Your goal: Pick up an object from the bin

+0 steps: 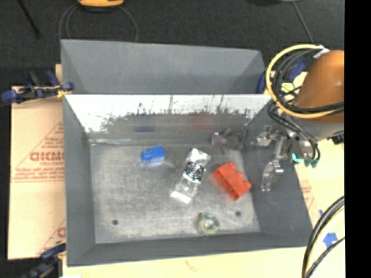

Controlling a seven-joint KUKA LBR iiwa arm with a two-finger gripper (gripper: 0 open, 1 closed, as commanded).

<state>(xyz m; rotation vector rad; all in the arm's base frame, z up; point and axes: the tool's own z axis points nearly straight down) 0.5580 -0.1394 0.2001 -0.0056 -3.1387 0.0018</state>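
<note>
1. Dark flooring runs behind a grey metal bin (122, 204), whose sloped walls funnel down to a flat, scuffed floor; the back wall is scratched and streaked along its upper edge
2. From the right of the view the arm (324, 86) leans in, its wrist capped by a smooth, rounded orange cover ringed with looped cables
3. Below that hangs the gripper (269, 177), a thin piece of bright metal, sitting over the bin's right-hand sloping wall just where it meets the floor
4. Whether its jaws are released or clenched I cannot tell from how it hangs
5. Nearest to it is a red block (233, 180), chunky and ridged like moulded plastic, lying on the bin floor just to the left of the gripper in the view, apart from it and turned at a slant
6. Just left of the red block lies a clear packet (191, 175), crinkly and glossy with a black-and-white patch in its middle, stretched out on a diagonal
7. Further left, towards the back, sits a small blue block (153, 155), boxy with soft corners
8. Near the front wall rests a small ring (207, 223), pale, greenish and glassy-looking
9. Close against the back wall, beyond the red block, lies a dull purplish-grey scrap (219, 138) whose shape I cannot make out
</note>
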